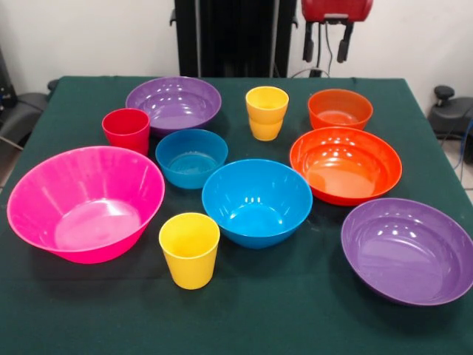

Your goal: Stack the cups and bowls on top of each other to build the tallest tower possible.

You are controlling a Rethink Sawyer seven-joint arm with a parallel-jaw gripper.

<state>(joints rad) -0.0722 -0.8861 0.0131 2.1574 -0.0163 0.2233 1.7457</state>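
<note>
Ten pieces lie scattered singly before you on the green table (310, 318); nothing is stacked, and the far yellow cup is a single one. Largest is the pink bowl (85, 202) at near left, then the near purple bowl (409, 250) at right and the far purple bowl (174, 103). The big orange bowl (345, 164) and big blue bowl (256, 201) crowd the centre, with the small blue bowl (191, 157) and small orange bowl (340, 109) behind. You also have a red cup (126, 129) and a front yellow cup (190, 248). The gripper (326, 44) hangs well above the far edge, prongs apart, empty.
</note>
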